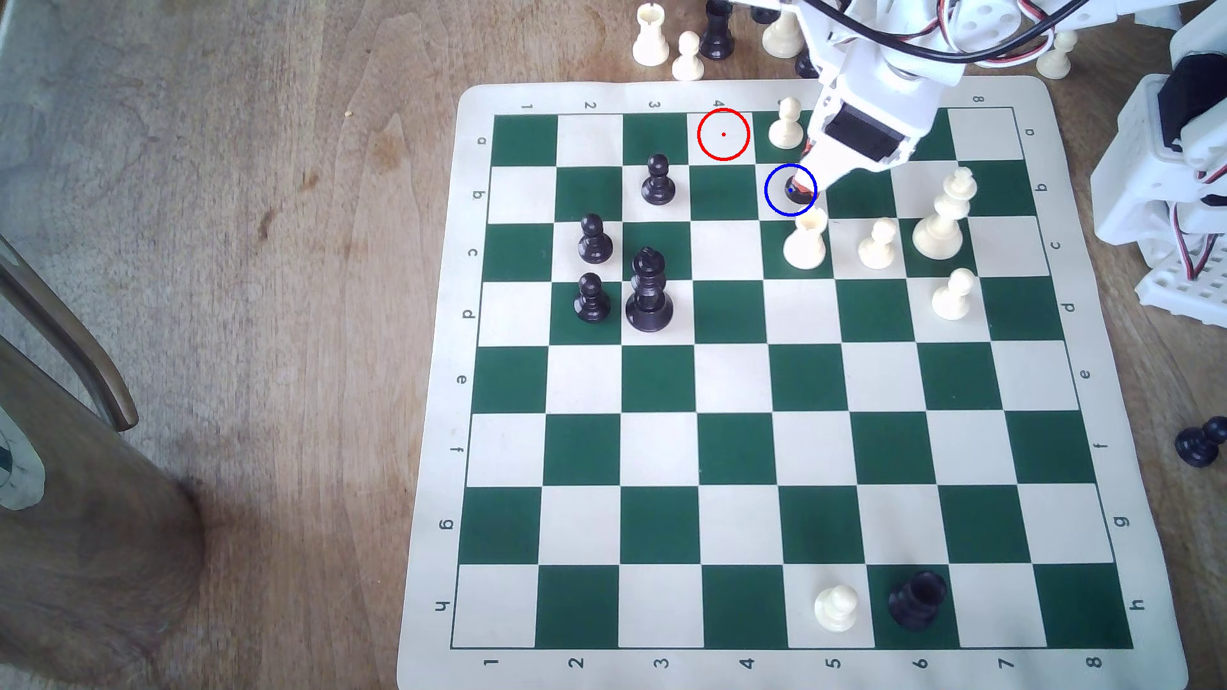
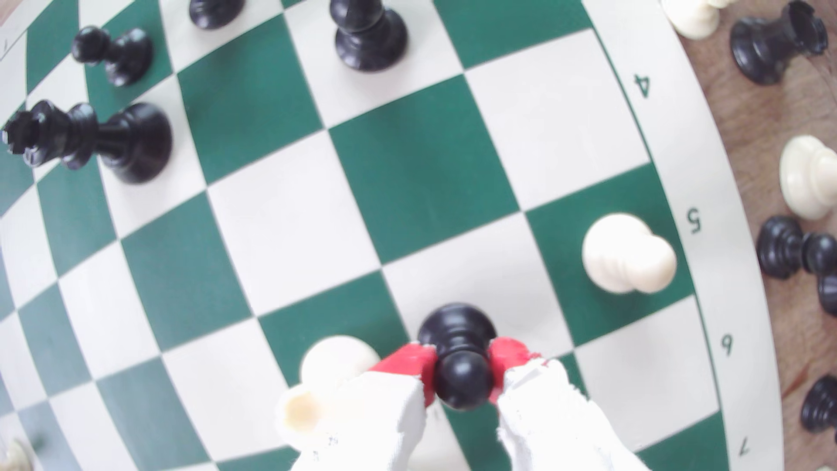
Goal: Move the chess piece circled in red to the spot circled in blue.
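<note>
Across the exterior view from its left, three black pawns (image 1: 658, 180) and a taller black crowned piece (image 1: 649, 289) were seen standing on the chessboard (image 1: 750, 371), well apart from the arm. Further right, the red ring (image 1: 723, 135) was seen on a bare cream square. Just beside it, diagonally, the blue-ringed spot (image 1: 777, 178) was occupied by the chess piece (image 1: 797, 190), whose head was gripped between the red-tipped fingers (image 2: 410, 360) of the gripper (image 2: 462, 376). Whether its base touched the square could not be told. A cream pawn (image 1: 787, 123) and a cream rook (image 1: 805, 240) were seen on adjoining squares.
</note>
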`<state>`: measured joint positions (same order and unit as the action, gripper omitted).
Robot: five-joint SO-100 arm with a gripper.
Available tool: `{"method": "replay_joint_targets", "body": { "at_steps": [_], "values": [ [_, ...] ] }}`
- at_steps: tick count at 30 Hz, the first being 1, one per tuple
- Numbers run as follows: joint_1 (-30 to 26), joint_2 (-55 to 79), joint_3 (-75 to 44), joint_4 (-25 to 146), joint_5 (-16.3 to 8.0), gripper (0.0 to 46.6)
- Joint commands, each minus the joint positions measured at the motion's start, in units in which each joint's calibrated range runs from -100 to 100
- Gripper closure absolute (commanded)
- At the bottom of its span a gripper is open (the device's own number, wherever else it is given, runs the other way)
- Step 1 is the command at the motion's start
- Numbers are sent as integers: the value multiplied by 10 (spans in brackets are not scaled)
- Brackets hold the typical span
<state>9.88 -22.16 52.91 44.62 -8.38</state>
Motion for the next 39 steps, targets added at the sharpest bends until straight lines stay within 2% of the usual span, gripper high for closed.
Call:
{"method": "replay_joint_targets", "body": {
  "at_steps": [1,28,36,38,39],
  "values": [
    [-3,6,-12,-13,1,464],
    [13,14,-5,-23,17,461],
    [13,45,-7,-34,19,434],
    [13,49,-5,-38,19,414],
    [13,49,-5,-40,18,389]
  ]
}}
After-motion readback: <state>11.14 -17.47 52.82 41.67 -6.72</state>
